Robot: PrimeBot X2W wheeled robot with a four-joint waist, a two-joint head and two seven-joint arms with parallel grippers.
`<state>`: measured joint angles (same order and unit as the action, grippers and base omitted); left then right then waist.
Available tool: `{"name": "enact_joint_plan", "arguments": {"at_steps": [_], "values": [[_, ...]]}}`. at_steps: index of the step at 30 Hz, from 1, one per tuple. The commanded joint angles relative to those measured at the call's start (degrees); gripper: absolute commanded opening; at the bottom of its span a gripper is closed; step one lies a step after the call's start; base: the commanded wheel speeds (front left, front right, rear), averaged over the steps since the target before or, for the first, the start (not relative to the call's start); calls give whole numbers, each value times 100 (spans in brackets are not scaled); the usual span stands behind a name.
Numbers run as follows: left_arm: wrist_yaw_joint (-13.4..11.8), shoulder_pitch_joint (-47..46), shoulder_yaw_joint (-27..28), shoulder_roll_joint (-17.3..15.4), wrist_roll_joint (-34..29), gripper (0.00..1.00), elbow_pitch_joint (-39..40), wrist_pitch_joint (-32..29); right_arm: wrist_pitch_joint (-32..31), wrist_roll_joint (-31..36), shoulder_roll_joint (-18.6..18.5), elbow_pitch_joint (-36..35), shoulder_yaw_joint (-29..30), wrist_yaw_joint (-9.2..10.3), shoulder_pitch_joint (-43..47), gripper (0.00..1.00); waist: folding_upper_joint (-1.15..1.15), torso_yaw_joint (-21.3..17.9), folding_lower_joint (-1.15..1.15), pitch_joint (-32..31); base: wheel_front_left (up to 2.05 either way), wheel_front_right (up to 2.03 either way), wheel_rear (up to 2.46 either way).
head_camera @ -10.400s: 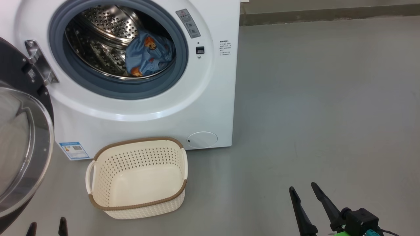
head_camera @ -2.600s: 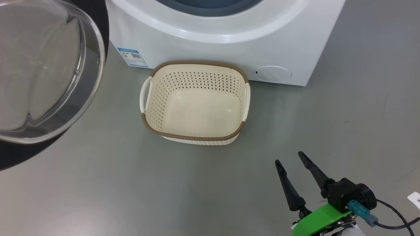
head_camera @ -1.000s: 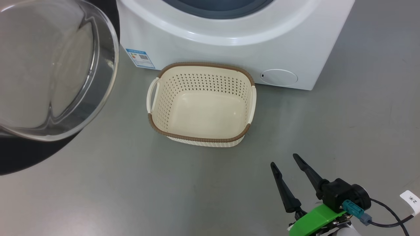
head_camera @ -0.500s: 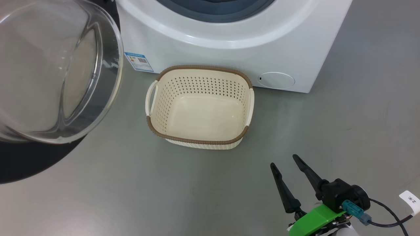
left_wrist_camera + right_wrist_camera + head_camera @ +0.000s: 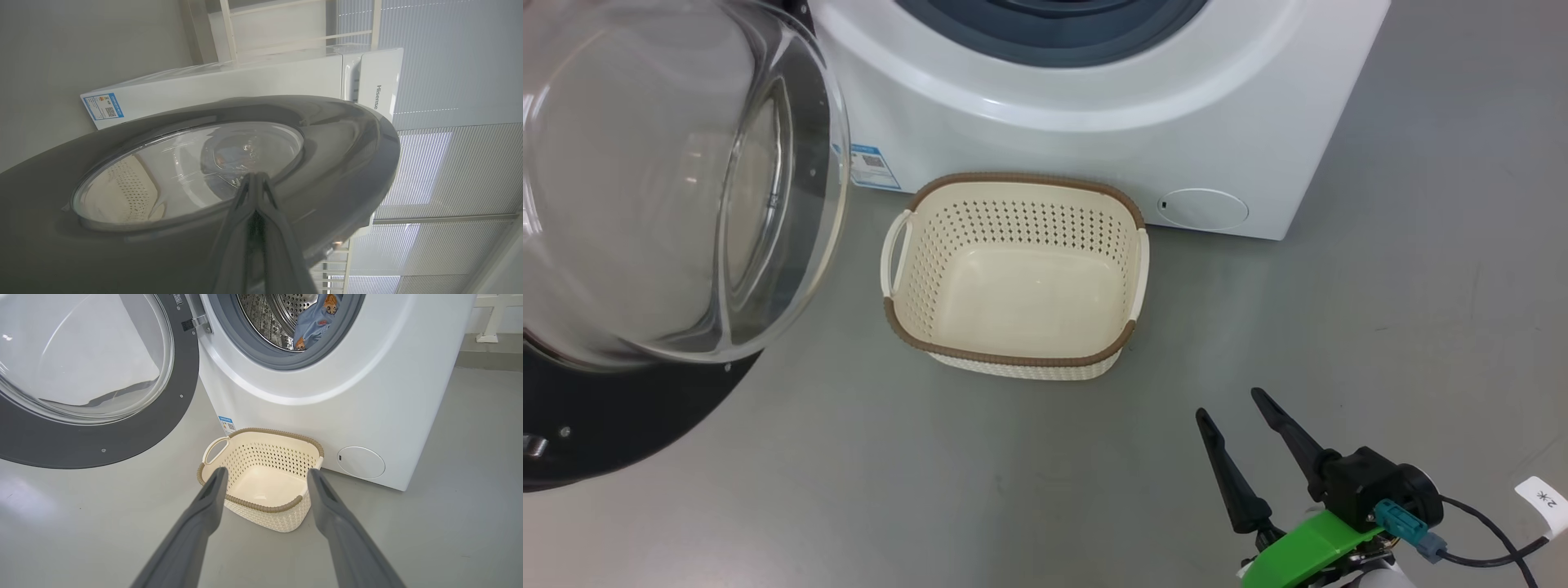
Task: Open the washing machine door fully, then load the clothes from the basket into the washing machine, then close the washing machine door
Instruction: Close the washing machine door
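The washing machine [image 5: 1094, 106], a white boxy front-loader with a smoothly rounded front panel, is seen standing on a matt grey floor [image 5: 1380, 327]. Its mouth is lined by a grey-blue rubber seal [image 5: 1054, 24], and in the right wrist view a perforated steel drum [image 5: 265, 314] is shown behind it. The clothes [image 5: 314, 322], soft crumpled blue fabric printed with orange-brown bears, are seen lying inside that drum. The washing machine door [image 5: 670, 188] is swung out on a metal hinge [image 5: 200, 322] at the robot's left; it is formed of a bulging clear glass bowl set in a wide dark ring studded with small screws. The basket [image 5: 1013, 359], a rounded rectangle of cream plastic with rows of small holes in its walls, a brown woven-look rim and two white loop handles, is placed on the floor just in front of the machine, with nothing seen in it. A blue label sticker [image 5: 870, 163] and a round white cap [image 5: 1202, 209] are found low on the machine's front, to either side of the basket. The right hand [image 5: 1228, 403] is held open above the floor, well apart from the basket, its two long dark tapering fingers spread and mounted on a bright green bracket [image 5: 1298, 547]. The left hand [image 5: 255, 177] is closed on nothing, its fingers pressed flat together and pointed at the glossy outer face of the door; whether that face is touched cannot be told.
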<state>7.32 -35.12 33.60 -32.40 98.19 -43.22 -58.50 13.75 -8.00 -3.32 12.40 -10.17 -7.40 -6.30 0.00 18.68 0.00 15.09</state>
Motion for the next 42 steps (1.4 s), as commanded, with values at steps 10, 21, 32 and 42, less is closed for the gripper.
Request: {"name": "enact_joint_plan", "arguments": {"at_steps": [10,21,32,42], "values": [[16,95,23,-84,236,0,453,-727,103,-179,45,16,-154,-9,-96,100,0,21,0,-172,0,0,0],[-211,230,-275,315,388,0,1241,-1328,121,-351,45,154,-232,-9,-31,100,0,-78,0,-456,0,0,0],[-605,540,-532,920,345,0,2305,-1294,124,-562,45,49,-258,-9,103,100,0,-459,0,-712,0,0,0],[-821,614,-638,1335,306,0,2926,-1081,124,-668,45,-54,-250,-9,208,100,0,-922,0,-773,0,0,0]]}}
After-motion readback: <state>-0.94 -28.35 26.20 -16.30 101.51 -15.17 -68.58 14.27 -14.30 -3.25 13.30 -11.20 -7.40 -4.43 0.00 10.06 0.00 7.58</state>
